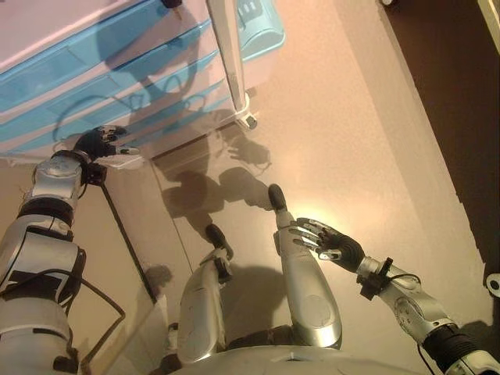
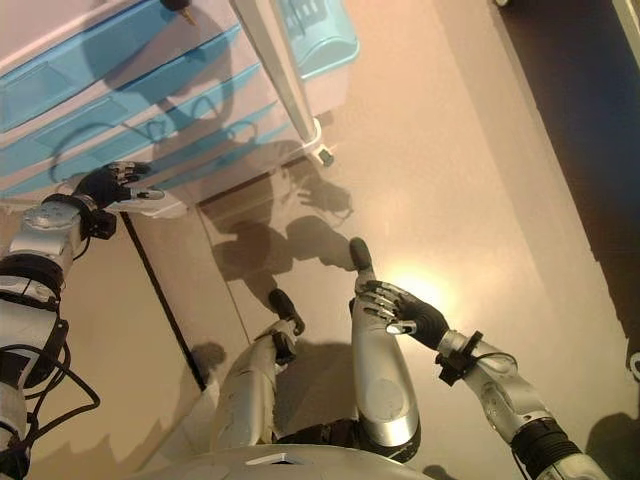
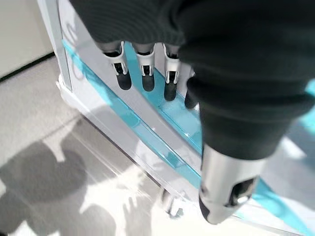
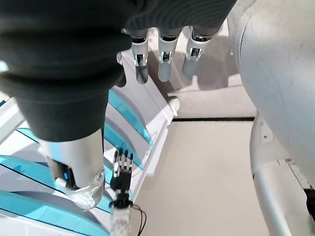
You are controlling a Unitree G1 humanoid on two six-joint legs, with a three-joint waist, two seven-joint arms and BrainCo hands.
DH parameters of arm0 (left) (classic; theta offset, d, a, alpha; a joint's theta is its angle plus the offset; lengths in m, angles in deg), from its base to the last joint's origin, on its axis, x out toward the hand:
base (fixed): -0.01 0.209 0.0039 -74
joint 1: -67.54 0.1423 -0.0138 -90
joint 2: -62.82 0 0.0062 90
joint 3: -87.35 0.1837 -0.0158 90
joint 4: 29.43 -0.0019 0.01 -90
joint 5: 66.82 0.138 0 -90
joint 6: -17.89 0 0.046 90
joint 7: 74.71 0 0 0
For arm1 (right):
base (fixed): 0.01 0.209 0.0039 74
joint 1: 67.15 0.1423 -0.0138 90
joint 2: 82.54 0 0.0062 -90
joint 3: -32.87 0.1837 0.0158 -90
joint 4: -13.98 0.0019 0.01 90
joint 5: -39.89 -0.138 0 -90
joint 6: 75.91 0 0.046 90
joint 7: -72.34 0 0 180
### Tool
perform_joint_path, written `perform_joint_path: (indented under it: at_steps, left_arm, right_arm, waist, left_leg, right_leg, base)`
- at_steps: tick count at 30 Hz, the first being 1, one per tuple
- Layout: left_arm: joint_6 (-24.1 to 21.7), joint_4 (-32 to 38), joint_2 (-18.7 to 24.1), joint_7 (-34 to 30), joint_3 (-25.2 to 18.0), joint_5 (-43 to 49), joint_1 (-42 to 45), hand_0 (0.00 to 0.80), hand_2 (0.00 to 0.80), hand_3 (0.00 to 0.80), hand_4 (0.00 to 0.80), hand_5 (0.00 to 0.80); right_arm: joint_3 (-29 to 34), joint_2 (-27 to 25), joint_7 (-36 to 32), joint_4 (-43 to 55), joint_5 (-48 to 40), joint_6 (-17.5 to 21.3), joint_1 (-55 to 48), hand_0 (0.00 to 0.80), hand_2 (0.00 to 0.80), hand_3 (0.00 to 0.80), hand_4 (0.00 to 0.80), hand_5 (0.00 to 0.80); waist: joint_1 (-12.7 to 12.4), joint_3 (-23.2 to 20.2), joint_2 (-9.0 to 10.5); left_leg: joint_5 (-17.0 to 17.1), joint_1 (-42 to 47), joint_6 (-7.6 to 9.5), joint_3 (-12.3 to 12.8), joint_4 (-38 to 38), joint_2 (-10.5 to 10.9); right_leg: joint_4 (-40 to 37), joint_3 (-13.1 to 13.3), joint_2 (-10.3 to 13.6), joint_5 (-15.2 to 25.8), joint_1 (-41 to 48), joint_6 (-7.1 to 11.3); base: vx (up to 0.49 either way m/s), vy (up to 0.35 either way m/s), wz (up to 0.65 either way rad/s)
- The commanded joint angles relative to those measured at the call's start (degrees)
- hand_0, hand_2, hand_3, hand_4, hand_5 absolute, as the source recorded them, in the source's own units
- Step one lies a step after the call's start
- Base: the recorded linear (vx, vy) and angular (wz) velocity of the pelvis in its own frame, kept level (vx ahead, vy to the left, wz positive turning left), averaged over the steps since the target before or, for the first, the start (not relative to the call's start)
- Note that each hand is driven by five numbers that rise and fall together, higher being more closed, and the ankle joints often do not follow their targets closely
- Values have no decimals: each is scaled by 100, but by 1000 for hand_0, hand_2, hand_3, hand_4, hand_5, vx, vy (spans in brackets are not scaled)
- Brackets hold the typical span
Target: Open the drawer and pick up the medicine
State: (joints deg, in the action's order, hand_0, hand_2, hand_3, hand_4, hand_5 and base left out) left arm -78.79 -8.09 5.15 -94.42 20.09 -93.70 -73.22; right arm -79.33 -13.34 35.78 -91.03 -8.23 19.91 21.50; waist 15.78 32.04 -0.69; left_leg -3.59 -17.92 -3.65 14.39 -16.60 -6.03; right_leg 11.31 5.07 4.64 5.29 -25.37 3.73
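I am inspecting the drawer unit (image 1: 117, 70) at the upper left of the head views: a white cabinet on castors with light blue drawer fronts, all of them appearing closed. My left hand (image 1: 100, 142) is sitting at the lower edge of that unit, at the left of the frame. In the left wrist view its fingers (image 3: 143, 73) are extending straight and spread toward the lowest blue drawer front (image 3: 147, 132), with the thumb (image 3: 231, 187) apart from them; nothing is being gripped, and I cannot tell whether the tips are touching the front. The hand is just held open in front of the unit, not opening a drawer. My right hand (image 1: 332, 242) is showing at the lower centre-right of the head views, well apart from the unit, above the floor (image 1: 351, 117). Its fingers (image 4: 165, 64) are relaxed and loosely spread, holding nothing; I judge it is being kept free for the pick once a drawer is out. The medicine is not visible in any view and is in neither hand; presumably it is lying inside a closed drawer, though which one I cannot tell. The task is at its first step, with the drawer not yet opened.
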Motion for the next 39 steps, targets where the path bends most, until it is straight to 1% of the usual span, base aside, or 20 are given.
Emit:
perform_joint_path:
  at_steps: [1, 2, 4, 5, 6, 8, 9, 11, 13, 15, 16, 17, 19, 20, 21, 22, 25, 30, 36, 39]
  left_arm:
    - [-91, 290, 614, -500, -174, -412, 61, 0, 0, 0, 0, 0]
    - [-78, 383, 519, -651, -193, -472, 180, 0, 0, 0, 0, 0]
    - [108, 652, 254, -927, -255, -622, 517, 0, 0, 0, 0, 0]
    - [210, 862, 121, -1011, -308, -649, 692, 0, 0, 0, 0, 0]
    - [204, 1053, -55, -1075, -304, -639, 929, 0, 0, 0, 0, 0]
    - [372, 1563, -421, -1156, -309, -689, 1458, 0, 0, 0, 0, 0]
    - [353, 1668, -553, -1199, -324, -658, 1624, 0, 0, 0, 0, 0]
    - [517, 1991, -976, -1213, -346, -786, 2148, 0, 0, 0, 0, 0]
    - [508, 2142, -1430, -1345, -327, -612, 2695, 0, 0, 0, 0, 0]
    - [558, 2255, -1642, -1427, -316, -555, 3029, 0, 0, 0, 0, 0]
    - [558, 2255, -1642, -1427, -316, -555, 3030, 0, 0, 0, 0, 0]
    - [560, 2209, -1988, -1581, -261, -412, 3440, 0, 0, 0, 0, 0]
    - [628, 2169, -2209, -1561, -213, -507, 3760, 0, 0, 0, 0, 0]
    - [628, 2170, -2209, -1561, -213, -508, 3760, 0, 0, 0, 0, 0]
    - [640, 2011, -2509, -1621, -244, -614, 4067, 0, 0, 0, 0, 0]
    - [581, 1950, -2597, -1627, -236, -652, 4177, 0, 0, 0, 0, 0]
    - [712, 1820, -2811, -1671, -308, -987, 4433, 0, 0, 0, 0, 0]
    - [636, 1525, -3084, -2060, -304, -1082, 4863, 0, 0, 0, 0, 0]
    - [823, 1256, -3308, -2171, -389, -1401, 4994, 0, 0, 0, 0, 0]
    - [800, 1127, -3394, -2265, -380, -1407, 5035, 0, 0, 0, 0, 0]
  right_arm:
    - [-57, 225, 266, 54, 210, 205, -68, 0, 0, 0, 0, 0]
    - [-47, 238, 338, 20, 200, 175, -25, 0, 0, 0, 0, 0]
    - [7, 250, 380, -70, 229, 32, 86, 0, 0, 0, 0, 0]
    - [45, 249, 493, -95, 279, -53, 159, 0, 0, 0, 0, 0]
    - [79, 276, 570, -162, 317, -137, 211, 0, 0, 0, 0, 0]
    - [132, 337, 897, -331, 431, -358, 276, 0, 0, 0, 0, 0]
    - [149, 375, 952, -415, 445, -411, 305, 0, 0, 0, 0, 0]
    - [156, 500, 1004, -665, 487, -610, 359, 0, 0, 0, 0, 0]
    - [121, 742, 1063, -910, 542, -790, 374, 0, 0, 0, 0, 0]
    - [94, 870, 1144, -1054, 608, -876, 367, 0, 0, 0, 0, 0]
    - [94, 870, 1144, -1054, 608, -876, 367, 0, 0, 0, 0, 0]
    - [67, 1052, 1042, -1367, 576, -1056, 377, 0, 0, 0, 0, 0]
    - [40, 1208, 1028, -1617, 647, -1179, 361, 0, 0, 0, 0, 0]
    - [39, 1208, 1028, -1617, 647, -1179, 361, 0, 0, 0, 0, 0]
    - [8, 1418, 955, -2067, 771, -1209, 369, 0, 0, 0, 0, 0]
    - [6, 1481, 913, -2220, 797, -1236, 374, 0, 0, 0, 0, 0]
    - [18, 1619, 817, -2540, 907, -1308, 351, 0, 0, 0, 0, 0]
    - [28, 1845, 538, -3179, 1090, -1252, 271, 0, 0, 0, 0, 0]
    - [45, 2058, 301, -3700, 1034, -1247, 240, 0, 0, 0, 0, 0]
    - [90, 2125, 124, -3957, 1032, -1201, 245, 0, 0, 0, 0, 0]
  waist:
    - [-88, -225, 385]
    - [-117, -225, 385]
    - [-199, -225, 377]
    - [-232, -225, 418]
    - [-288, -225, 414]
    - [-408, -225, 387]
    - [-449, -225, 378]
    - [-580, -226, 343]
    - [-720, -406, 303]
    - [-803, -538, 265]
    - [-803, -541, 265]
    - [-928, -751, 219]
    - [-1007, -938, 178]
    - [-1007, -938, 178]
    - [-1105, -1184, 127]
    - [-1139, -1275, 115]
    - [-1233, -1488, 70]
    - [-1438, -1887, 12]
    - [-1610, -2238, -1]
    - [-1666, -2348, 6]
  left_leg:
    - [-423, -87, 118, -97, -518, 234]
    - [-402, -34, 113, -115, -475, 234]
    - [-357, 129, 92, -170, -350, 234]
    - [-150, 151, 110, -127, -218, 267]
    - [-115, 262, 101, -165, -114, 272]
    - [-44, 511, 73, -244, 102, 299]
    - [-13, 602, 67, -272, 194, 310]
    - [72, 883, 50, -395, 449, 339]
    - [172, 1086, 50, -535, 733, 371]
    - [253, 1167, 40, -619, 894, 384]
    - [254, 1164, 40, -619, 894, 385]
    - [331, 1336, 45, -753, 1103, 393]
    - [389, 1436, 24, -849, 1212, 391]
    - [389, 1437, 24, -850, 1213, 391]
    - [446, 1561, 15, -956, 1364, 378]
    - [462, 1591, 8, -994, 1393, 378]
    - [499, 1703, -9, -1100, 1508, 367]
    - [530, 1876, -11, -1276, 1694, 396]
    - [552, 2048, -27, -1378, 1925, 431]
    - [560, 2096, -30, -1346, 1995, 444]
  right_leg:
    - [-208, 156, 128, -44, 198, 404]
    - [-217, 122, 128, -50, 248, 403]
    - [-287, 34, 113, -66, 447, 390]
    - [-333, 10, 128, 60, 439, 367]
    - [-377, -43, 126, 53, 554, 362]
    - [-471, -141, 118, 42, 798, 349]
    - [-507, -179, 116, 40, 889, 342]
    - [-607, -280, 85, 21, 1176, 322]
    - [-722, -399, 52, -2, 1400, 297]
    - [-756, -450, 26, -25, 1494, 282]
    - [-756, -450, 27, -25, 1491, 282]
    - [-831, -555, -8, -63, 1703, 250]
    - [-859, -637, -34, -98, 1838, 221]
    - [-859, -638, -34, -99, 1840, 221]
    - [-902, -749, -54, -161, 2003, 190]
    - [-918, -783, -56, -180, 2060, 183]
    - [-946, -887, -60, -251, 2222, 165]
    - [-1009, -1086, -48, -376, 2534, 146]
    - [-1118, -1296, -42, -459, 2794, 154]
    - [-1211, -1384, -25, -441, 2882, 175]
  base:
    - [-36, -75, 14]
    - [-33, -75, 14]
    - [-65, -108, 9]
    - [-93, -139, 3]
    - [-84, -135, 4]
    - [13, -95, 10]
    - [16, -93, 26]
    - [40, -109, 31]
    - [80, -117, 26]
    - [54, -65, 24]
    - [106, -91, 21]
    - [121, -85, 19]
    - [131, -66, 24]
    - [148, -43, 21]
    - [131, -34, 14]
    - [153, -32, 18]
    - [90, 7, 27]
    - [74, 28, 21]
    - [27, 24, 14]
    - [-23, 14, 10]
